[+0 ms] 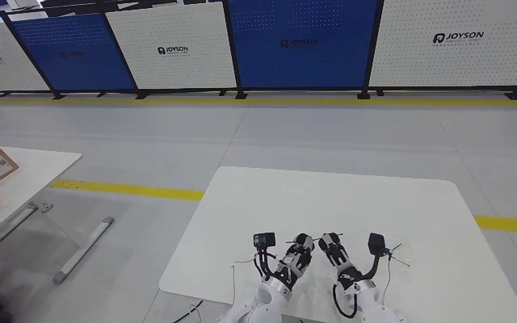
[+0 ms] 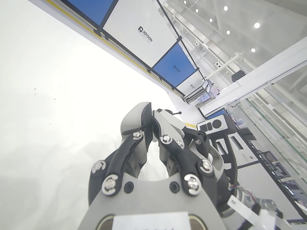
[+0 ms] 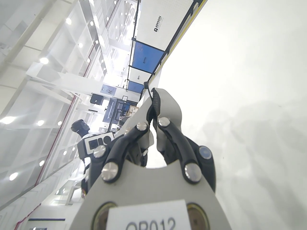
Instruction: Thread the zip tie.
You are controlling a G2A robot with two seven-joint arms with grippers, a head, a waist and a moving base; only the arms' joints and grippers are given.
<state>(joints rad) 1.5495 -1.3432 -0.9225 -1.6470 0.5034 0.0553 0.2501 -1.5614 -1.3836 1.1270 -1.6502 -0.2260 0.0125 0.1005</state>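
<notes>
Jutting from right gripper (image 3: 153, 94): zip tie (image 3: 146, 86)

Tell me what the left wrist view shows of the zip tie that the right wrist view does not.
Left wrist view: the left claw is shut on the black zip tie, whose strap crosses one finger. Right wrist view: the right claw is shut on the tie, and its head sticks out past the fingertips. Both: a shut claw above the white table, with blue and white partition panels behind.
</notes>
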